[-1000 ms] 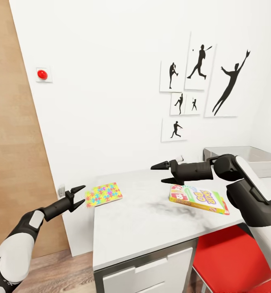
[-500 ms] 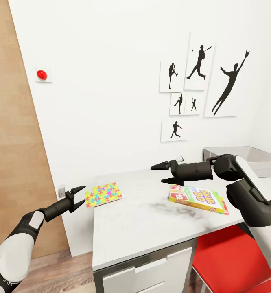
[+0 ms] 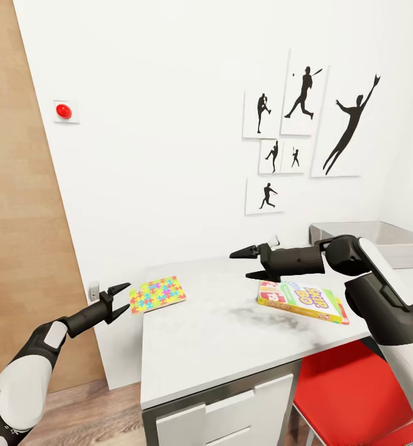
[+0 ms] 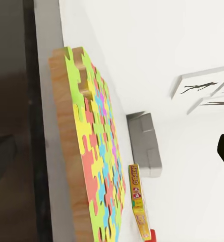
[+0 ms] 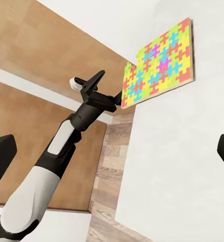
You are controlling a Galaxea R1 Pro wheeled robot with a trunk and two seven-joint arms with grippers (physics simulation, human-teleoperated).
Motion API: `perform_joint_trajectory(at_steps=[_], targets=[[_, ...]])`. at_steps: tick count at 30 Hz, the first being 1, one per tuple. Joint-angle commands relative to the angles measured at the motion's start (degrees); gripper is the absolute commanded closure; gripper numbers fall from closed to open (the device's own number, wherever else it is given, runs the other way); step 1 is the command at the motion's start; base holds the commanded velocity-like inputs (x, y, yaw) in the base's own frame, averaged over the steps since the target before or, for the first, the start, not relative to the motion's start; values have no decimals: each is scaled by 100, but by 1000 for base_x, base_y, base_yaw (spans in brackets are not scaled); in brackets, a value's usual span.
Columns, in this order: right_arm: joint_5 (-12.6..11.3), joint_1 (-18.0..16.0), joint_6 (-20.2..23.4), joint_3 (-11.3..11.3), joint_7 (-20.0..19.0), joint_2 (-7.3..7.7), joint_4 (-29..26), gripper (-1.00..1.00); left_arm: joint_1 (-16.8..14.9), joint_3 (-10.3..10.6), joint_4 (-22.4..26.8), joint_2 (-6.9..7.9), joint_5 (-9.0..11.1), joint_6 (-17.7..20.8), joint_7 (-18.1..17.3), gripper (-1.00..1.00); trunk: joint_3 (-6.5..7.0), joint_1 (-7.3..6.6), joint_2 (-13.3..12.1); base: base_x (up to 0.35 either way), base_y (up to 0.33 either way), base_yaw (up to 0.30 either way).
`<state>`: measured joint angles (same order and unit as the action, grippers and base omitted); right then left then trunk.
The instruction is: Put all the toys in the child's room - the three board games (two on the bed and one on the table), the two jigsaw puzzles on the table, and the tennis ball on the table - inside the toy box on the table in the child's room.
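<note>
Flatly, wood-backed jigsaw puzzle [image 3: 157, 294] overhangs marbled table [image 3: 231, 334].

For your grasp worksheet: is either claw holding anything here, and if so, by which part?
Nothing is held. The left claw is open just short of the jigsaw puzzle; the right claw is open above the table.

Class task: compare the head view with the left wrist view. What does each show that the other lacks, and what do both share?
Head view alone: the open left gripper beside the table's edge, the open right gripper above the tabletop, the red chair. Left wrist view alone: the jigsaw puzzle's wooden side edge, close up. Shared: jigsaw puzzle, board game, toy box.
</note>
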<state>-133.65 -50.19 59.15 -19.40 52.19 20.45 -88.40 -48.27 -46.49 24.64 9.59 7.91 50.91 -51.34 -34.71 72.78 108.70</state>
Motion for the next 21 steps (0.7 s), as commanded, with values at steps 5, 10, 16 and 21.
perform_joint_trajectory(at_steps=[5, 10, 16, 21], targets=[[-56, -8, 0, -3, 58, 3, -2, -100, -6, -27, -3, -1, -12, 24, -8, -100, -6, -1, 3, 0, 0, 0], [-56, -6, 0, -3, 58, 3, -2, -100, -6, -25, -3, -1, -14, 24, 0, -100, -78, 87, 164, 0, 0, 0], [-56, -8, 0, -4, 56, 3, -5, -100, -6, -25, -3, -1, -15, 24, 3, -100, -76, 87, 164, 0, 0, -6], [-56, -7, 0, -9, 58, 3, -8, -100, -6, -24, -3, -1, -17, 24, 6, -100, -54, 87, 164, 0, 0, -109]])
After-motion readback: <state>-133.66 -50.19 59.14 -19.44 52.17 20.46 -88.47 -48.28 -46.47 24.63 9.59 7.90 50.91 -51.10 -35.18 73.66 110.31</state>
